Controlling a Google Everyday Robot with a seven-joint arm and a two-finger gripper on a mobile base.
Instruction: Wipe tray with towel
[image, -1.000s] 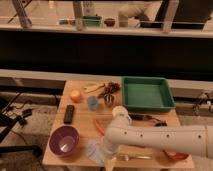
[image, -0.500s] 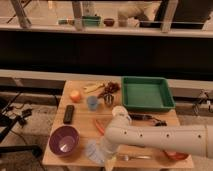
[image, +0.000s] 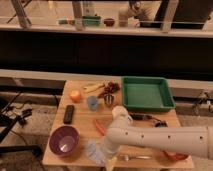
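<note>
The white arm (image: 165, 141) reaches in from the right along the table's (image: 82, 126) front edge, bends at a rounded joint, then angles down-left. The gripper (image: 102, 156) sits low at that front edge.

The tray (image: 146, 94) sits at the back right of the table (image: 82, 127), with a cup (image: 92, 103) and a fruit (image: 75, 95) to its left. A remote (image: 69, 113) lies in front of the fruit, and a bowl (image: 64, 140) stands in front of the remote near the front left corner. The gripper (image: 104, 152) is at the front edge, just right of the bowl, at the towel (image: 93, 150), a fork (image: 131, 157) to its right.
</note>
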